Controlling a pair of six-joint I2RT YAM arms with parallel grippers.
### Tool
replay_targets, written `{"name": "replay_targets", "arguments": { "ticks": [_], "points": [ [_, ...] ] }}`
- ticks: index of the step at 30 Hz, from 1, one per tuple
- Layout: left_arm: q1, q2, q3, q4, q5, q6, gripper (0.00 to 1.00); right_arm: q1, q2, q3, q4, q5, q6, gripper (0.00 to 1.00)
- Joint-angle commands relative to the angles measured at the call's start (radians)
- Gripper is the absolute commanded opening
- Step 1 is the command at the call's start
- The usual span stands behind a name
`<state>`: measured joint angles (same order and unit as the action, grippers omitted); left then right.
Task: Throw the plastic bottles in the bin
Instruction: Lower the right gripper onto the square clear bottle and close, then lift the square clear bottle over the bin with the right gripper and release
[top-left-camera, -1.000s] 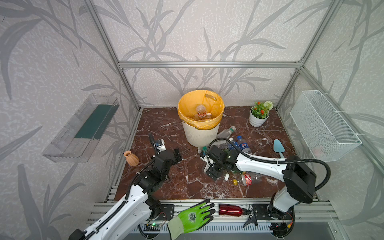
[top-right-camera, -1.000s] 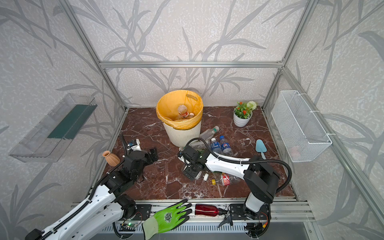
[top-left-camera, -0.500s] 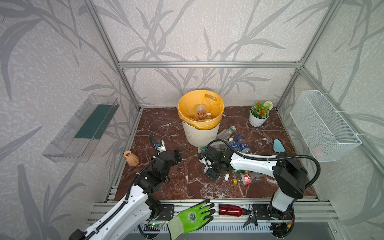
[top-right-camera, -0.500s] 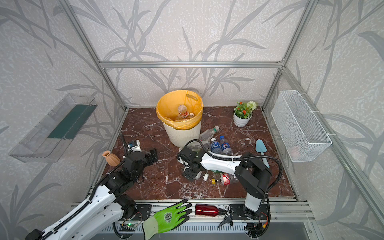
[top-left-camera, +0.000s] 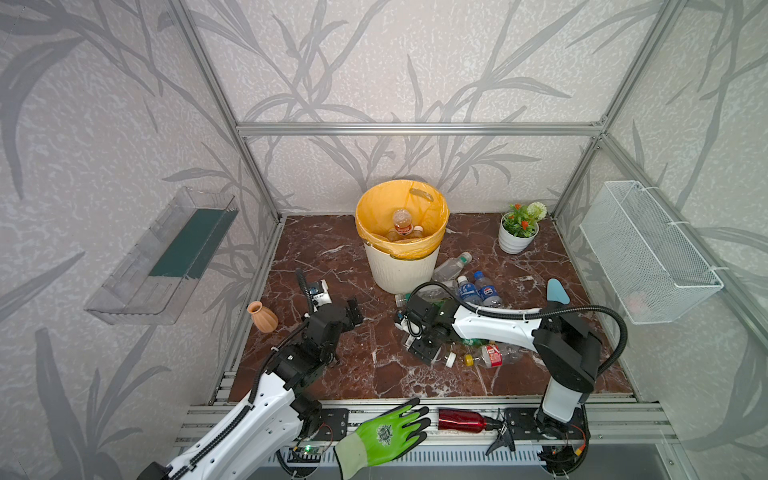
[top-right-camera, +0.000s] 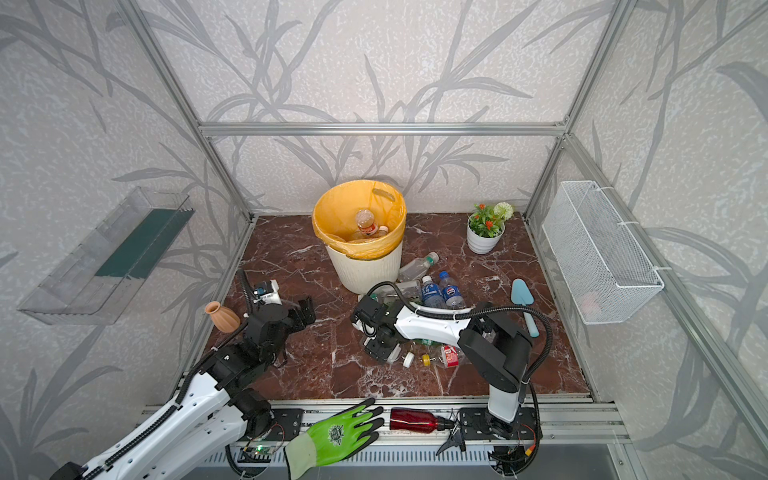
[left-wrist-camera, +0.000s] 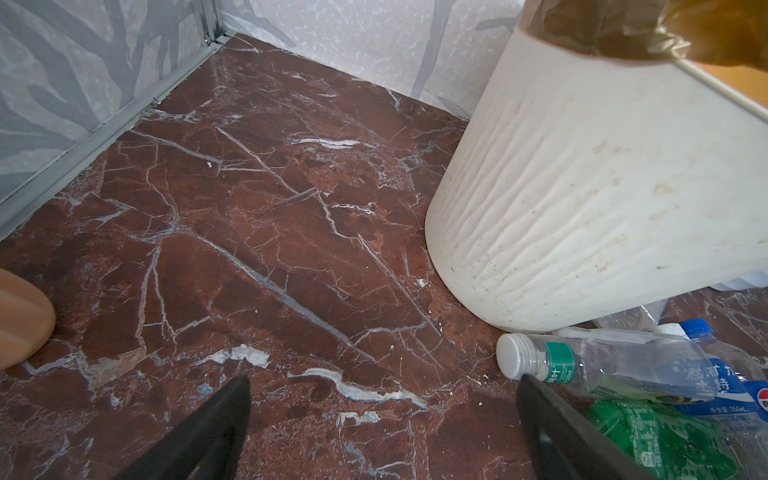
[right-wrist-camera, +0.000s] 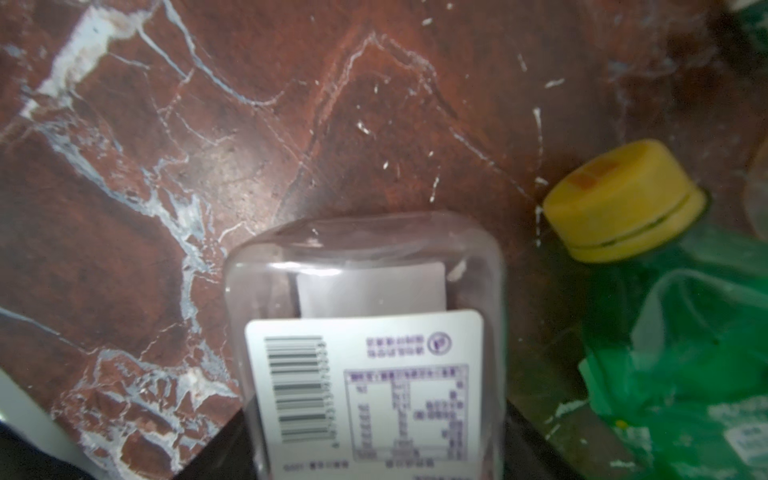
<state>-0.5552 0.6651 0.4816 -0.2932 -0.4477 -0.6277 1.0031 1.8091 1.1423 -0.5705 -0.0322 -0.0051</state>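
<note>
The bin (top-left-camera: 401, 266), a cream ribbed bucket lined with a yellow bag, stands at the back centre and holds a few plastic bottles (top-left-camera: 402, 222). More bottles lie on the floor to its right in both top views, among them blue-labelled ones (top-left-camera: 478, 291) and a red-labelled one (top-right-camera: 451, 355). My right gripper (top-left-camera: 424, 349) is low at the near left edge of this pile. It is closing on a clear square bottle (right-wrist-camera: 365, 332) with a white barcode label, beside a green bottle (right-wrist-camera: 685, 353) with a yellow cap. My left gripper (left-wrist-camera: 384, 378) hangs open over bare floor left of the bin.
A terracotta vase (top-left-camera: 262, 316) stands at the left. A white flowerpot (top-left-camera: 517, 237) and a blue trowel (top-left-camera: 557, 291) are at the right. On the front rail lie a green glove (top-left-camera: 386, 432) and a red metal bottle (top-left-camera: 461, 419). A wire basket (top-left-camera: 648, 257) hangs on the right wall.
The right gripper's jaws have narrowed onto the clear bottle, and that arm has shifted slightly left. The left arm has not moved.
</note>
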Motion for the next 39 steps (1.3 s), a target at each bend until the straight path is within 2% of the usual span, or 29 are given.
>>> {"name": "replay_targets", "arguments": {
  "ticks": [1,5,8,13,18,23,25,30,32,35,39],
  "points": [
    [0.004,-0.021,-0.013,-0.02,-0.029,0.003,0.99,0.01,0.023,0.02,-0.034,-0.013,-0.016,0.66],
    [0.004,-0.04,-0.024,-0.003,-0.047,0.005,0.99,0.009,0.016,0.029,-0.021,-0.015,-0.014,0.65],
    [0.005,-0.047,-0.028,-0.004,-0.054,0.0,0.99,0.01,0.007,0.037,-0.012,-0.014,-0.013,0.58],
    [0.01,-0.053,-0.029,-0.005,-0.06,-0.007,0.99,0.009,-0.095,0.028,0.052,-0.013,-0.007,0.54],
    [0.023,-0.048,-0.03,-0.004,-0.068,-0.013,0.99,0.01,-0.339,-0.055,0.214,0.032,-0.016,0.49],
    [0.039,-0.041,-0.029,0.001,-0.06,-0.022,0.99,0.008,-0.669,-0.256,0.572,0.132,-0.057,0.49],
    [0.045,-0.035,-0.028,0.006,-0.055,-0.023,0.99,0.006,-0.797,-0.307,0.681,0.18,-0.097,0.49],
    [0.054,-0.012,-0.02,0.017,-0.037,-0.018,0.99,0.004,-0.976,-0.332,0.916,0.302,-0.236,0.49],
    [0.054,0.001,-0.015,0.023,-0.026,-0.015,0.99,-0.016,-0.992,-0.323,1.024,0.304,-0.277,0.49],
    [0.054,0.023,-0.004,0.034,0.0,-0.012,0.99,-0.099,-0.935,-0.247,1.072,0.21,-0.217,0.5],
    [0.054,0.056,0.026,0.023,0.044,-0.009,0.99,-0.209,-0.712,-0.078,1.05,0.083,-0.121,0.51]
  ]
}}
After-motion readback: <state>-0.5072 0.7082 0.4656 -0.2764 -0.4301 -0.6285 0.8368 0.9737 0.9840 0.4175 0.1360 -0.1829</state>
